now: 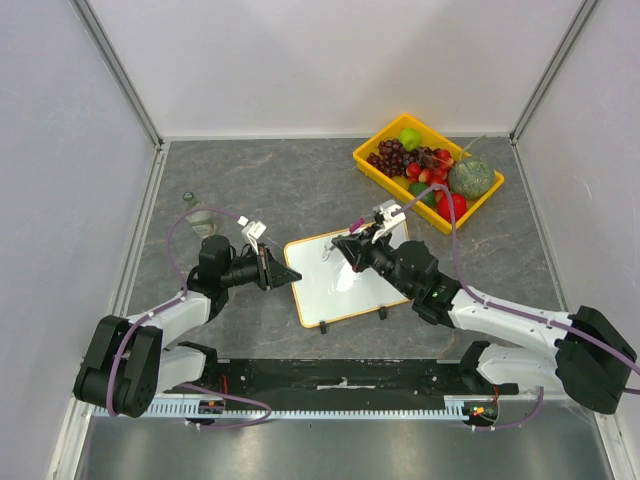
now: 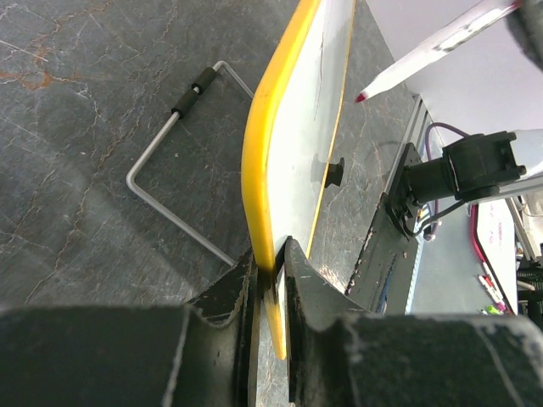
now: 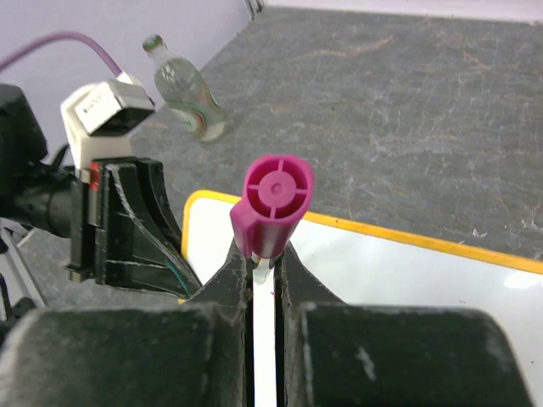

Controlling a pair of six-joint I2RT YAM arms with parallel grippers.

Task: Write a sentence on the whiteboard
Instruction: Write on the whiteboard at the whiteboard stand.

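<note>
Grey stone surface | left hand (image 1: 276,272) pinching whiteboard (image 1: 340,285) left edge | right hand (image 1: 360,243) pinching marker (image 3: 276,199) | step: likely starting writing | next: lower tip gently onto board

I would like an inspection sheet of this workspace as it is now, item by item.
Surface: dark grey stone-patterned table.
Job's things: small glossy white whiteboard with yellow frame, mid-table; no readable writing seen; white marker with magenta end, tip near the board.
Clutter: yellow plastic tray of fruit, far right; clear glass bottle, far left.
Grippers: left gripper shut on the whiteboard's edge; right gripper shut on the marker.
Cables: purple cable along each arm, off the board.
Surroundings: plain pale walls on three sides.
</note>
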